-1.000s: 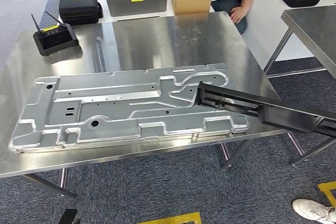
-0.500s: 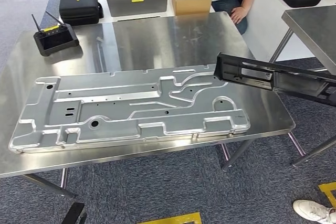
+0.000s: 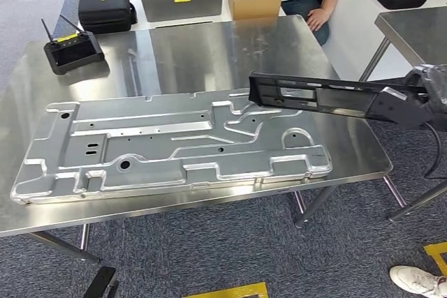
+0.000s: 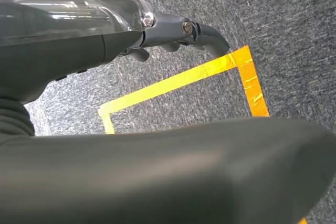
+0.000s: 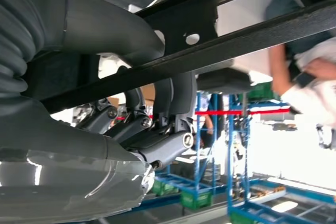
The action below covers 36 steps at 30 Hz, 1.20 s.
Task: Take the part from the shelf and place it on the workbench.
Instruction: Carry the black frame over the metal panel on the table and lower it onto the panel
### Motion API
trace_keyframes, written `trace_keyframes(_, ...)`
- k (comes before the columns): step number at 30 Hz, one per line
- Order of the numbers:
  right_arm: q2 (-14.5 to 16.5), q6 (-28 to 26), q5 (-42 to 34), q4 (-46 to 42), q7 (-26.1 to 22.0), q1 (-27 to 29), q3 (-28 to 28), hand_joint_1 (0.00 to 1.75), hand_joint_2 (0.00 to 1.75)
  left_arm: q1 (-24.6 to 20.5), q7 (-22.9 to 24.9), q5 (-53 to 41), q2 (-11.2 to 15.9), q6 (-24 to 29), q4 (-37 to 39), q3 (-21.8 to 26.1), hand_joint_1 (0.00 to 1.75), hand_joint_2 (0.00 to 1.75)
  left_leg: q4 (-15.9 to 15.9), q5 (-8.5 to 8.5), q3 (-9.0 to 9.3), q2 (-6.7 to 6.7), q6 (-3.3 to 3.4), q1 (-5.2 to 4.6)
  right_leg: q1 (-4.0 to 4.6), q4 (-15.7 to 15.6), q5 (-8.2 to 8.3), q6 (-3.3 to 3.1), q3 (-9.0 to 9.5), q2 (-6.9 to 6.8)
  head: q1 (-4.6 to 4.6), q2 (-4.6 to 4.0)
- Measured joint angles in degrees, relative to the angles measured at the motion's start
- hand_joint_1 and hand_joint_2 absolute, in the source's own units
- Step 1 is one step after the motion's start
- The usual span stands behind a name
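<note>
risk first: the part, a long black frame, hangs level above the bench, held at one end only by the right hand. the free end reaches out over the plate, above the plate's corner nearest the right hand. a long lever on a single end grip, so my guess is the free end could sag or swing and strike the plate, or the frame could twist in the fingers and slip. setting it down on the plate's raised ribs would leave it rocking; bare bench beyond the plate, toward the remote, looks safer.

pose: right arm comes in past the plate's right end, hand off the bench edge, over the floor. in the right wrist view the fingers curl round a bar of the part and the thumb presses from the other side, so the grip is closed on the frame. left hand hangs low over carpet and yellow tape, well away from the plate; fingers partly extended with nothing in them. people sit beyond the bench, behind the plate.
</note>
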Motion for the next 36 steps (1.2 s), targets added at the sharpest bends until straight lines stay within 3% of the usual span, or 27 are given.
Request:
trace_keyframes(6, 3.1, 0.01, 0.55, 3.45, 0.55, -7.23, 7.39, 1.75, 1.75, 0.06, 0.0, 0.18, -0.11, -0.02, 0.0, -0.25, 0.0, 1.75, 0.0, 0.0, -0.01, -0.01, 0.0, 0.0, 0.0, 0.0, 0.0, 0.0, -0.01, -0.01, 0.0, 0.0)
trace_keyframes(16, 5.03, 0.74, 0.99, 6.46, 1.0, -16.08, 13.26, 1.75, 1.75, 0.51, 0.0, 0.79, -0.38, -0.02, 0.0, -0.3, 0.0, 1.75, 0.0, 0.0, -0.02, -0.05, 0.0, -0.01, -0.01, 0.0, 0.0, 0.0, -0.01, -0.08, 0.0, 0.0)
trace_keyframes(26, 4.73, 0.85, 1.12, 8.47, 1.21, -20.76, 16.29, 1.75, 1.75, 0.86, -0.04, 1.08, -0.48, -0.01, 0.0, -0.37, 0.0, 1.75, 0.01, 0.0, -0.03, -0.05, 0.0, -0.02, -0.03, 0.0, 0.0, 0.01, -0.04, -0.08, 0.0, 0.0)
trace_keyframes(36, 1.88, 3.18, 0.05, 10.55, 2.08, -30.69, 17.93, 1.75, 1.75, 1.19, -0.25, 1.33, -0.48, 0.08, 0.0, -0.4, 0.0, 1.75, 0.02, 0.0, -0.03, -0.05, 0.0, -0.02, -0.03, 0.0, 0.01, 0.01, -0.05, -0.08, 0.0, 0.0)
